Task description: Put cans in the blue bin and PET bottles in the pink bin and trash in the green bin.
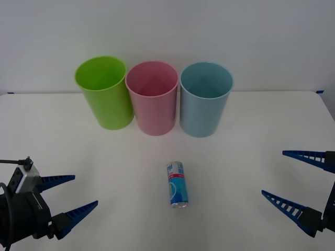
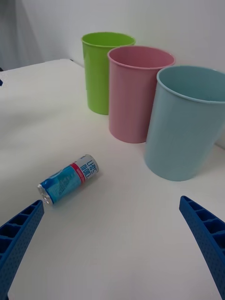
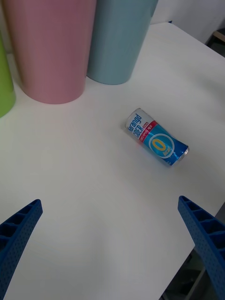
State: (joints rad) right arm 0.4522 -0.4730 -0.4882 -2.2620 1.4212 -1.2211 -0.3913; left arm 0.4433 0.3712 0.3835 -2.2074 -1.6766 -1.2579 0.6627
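You have three tall round plastic bins standing upright in a row at the far side of the white table: a lime-green bin [image 1: 104, 94] on the left, a pink bin [image 1: 153, 98] in the middle, and a light-blue bin [image 1: 204, 99] on the right. Each is cup-shaped and tapers toward its base. Neighbouring bins stand just beside each other, and their open mouths look empty. A small slim drink can [image 1: 177, 184] with a light-blue and white label, a red band and silver ends lies on its side, well apart from the bins, nearer you, roughly in front of the pink and light-blue bins.

Green bin [image 3: 4, 89] mostly cropped in left wrist view
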